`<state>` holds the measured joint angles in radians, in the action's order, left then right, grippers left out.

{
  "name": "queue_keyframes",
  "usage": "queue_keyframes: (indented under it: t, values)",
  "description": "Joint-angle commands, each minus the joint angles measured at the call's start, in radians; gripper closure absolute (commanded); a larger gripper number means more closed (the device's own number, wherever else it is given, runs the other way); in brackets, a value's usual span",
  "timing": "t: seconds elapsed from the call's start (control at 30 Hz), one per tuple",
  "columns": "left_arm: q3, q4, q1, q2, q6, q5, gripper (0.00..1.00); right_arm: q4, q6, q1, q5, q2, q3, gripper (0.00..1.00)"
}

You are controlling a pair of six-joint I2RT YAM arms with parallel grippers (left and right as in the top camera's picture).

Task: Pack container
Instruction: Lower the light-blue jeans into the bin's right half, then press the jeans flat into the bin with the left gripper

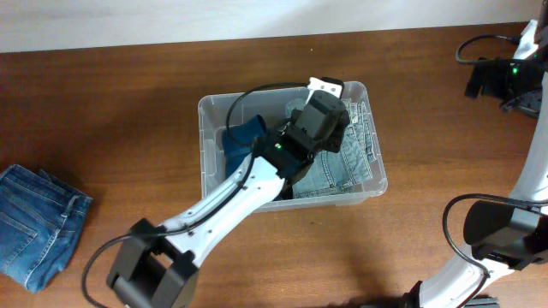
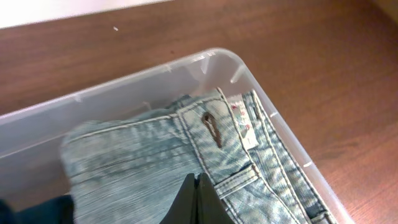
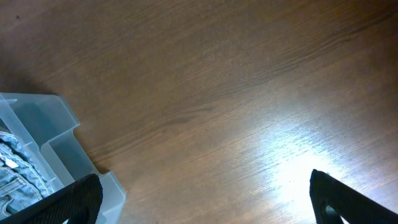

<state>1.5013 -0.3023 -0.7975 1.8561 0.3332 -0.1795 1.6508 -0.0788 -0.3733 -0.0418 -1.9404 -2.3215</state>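
The container (image 1: 204,137) stands on the bench (image 1: 120,111), holding light jeans (image 2: 137,155) and a dark garment (image 1: 240,141). The left hand (image 2: 198,190) is above the container, fingers pressed together over the light jeans; whether they pinch cloth cannot be told. The right hand (image 3: 205,186) hovers right of the container, spread wide and empty. Folded dark jeans (image 1: 34,222) lie well left of the container.

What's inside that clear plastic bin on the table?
Light-wash jeans and a darker blue garment lie in the container. The left arm covers the middle, hiding whatever is beneath.
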Motion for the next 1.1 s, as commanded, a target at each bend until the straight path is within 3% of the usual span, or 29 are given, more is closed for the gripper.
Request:
queue_keyframes:
  t: [0.0,0.37,0.6,0.87,1.07]
  values:
    - [0.039,0.004,-0.002,0.048,-0.04,0.056,1.0,0.002,-0.003,0.0,-0.012,0.008,-0.004,0.01]
    - [0.04,0.029,0.006,0.249,-0.082,0.015,1.0,0.002,-0.003,0.0,-0.012,0.008,-0.004,0.01]
    - [0.048,-0.013,0.006,0.28,-0.108,0.015,1.0,0.002,-0.003,0.0,-0.012,0.008,-0.004,0.02]
    - [0.388,-0.313,0.001,0.259,-0.107,0.081,1.0,0.001,-0.003,0.0,-0.012,0.008,-0.004,0.02]
    - [0.452,-0.385,-0.017,0.259,-0.107,0.091,1.0,0.001,-0.003,0.0,-0.012,0.008,-0.004,0.01]
